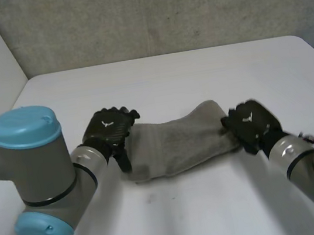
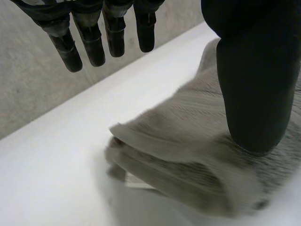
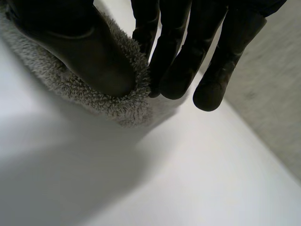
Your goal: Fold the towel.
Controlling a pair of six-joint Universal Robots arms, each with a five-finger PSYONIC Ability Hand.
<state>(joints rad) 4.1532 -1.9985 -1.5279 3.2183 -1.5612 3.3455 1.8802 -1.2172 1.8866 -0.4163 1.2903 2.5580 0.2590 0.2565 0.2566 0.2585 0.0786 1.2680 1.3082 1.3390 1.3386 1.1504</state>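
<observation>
L side: the grey, blue-capped left arm point(image 1: 35, 171) comes in low and is cut off by the frame edge. The black left hand point(image 1: 109, 132) sits at the L end of the grey terry towel point(image 1: 176, 144). The towel lies bunched across the mid of the white table point(image 1: 168, 74), between the two hands.

In the L wrist view we find this hand released. Its fingers point(image 2: 91, 44) are straight, raised clear of the cloth and well apart from the thumb point(image 2: 256, 94). The thumb tip rests on top of the towel and hides the cloth behind it. The towel's edge shows stacked layers, but blurred; we cannot tell how many, nor what the pale patch under them is.

Centre: the towel is rumpled, humped twd its R end.

R side: the black right hand point(image 1: 251, 122) covers the towel's R end, and in the head view its back hides its fingers. In the R wrist view the hand is grasping the towel, w/ thumb point(image 3: 84, 52) on top of a fluffy edge and curled fingers point(image 3: 176, 70) closed against it. The cloth under the thumb is hidden; corner or plain edge, we cannot tell.

Rear: grey concrete wall point(image 1: 159, 11).
</observation>
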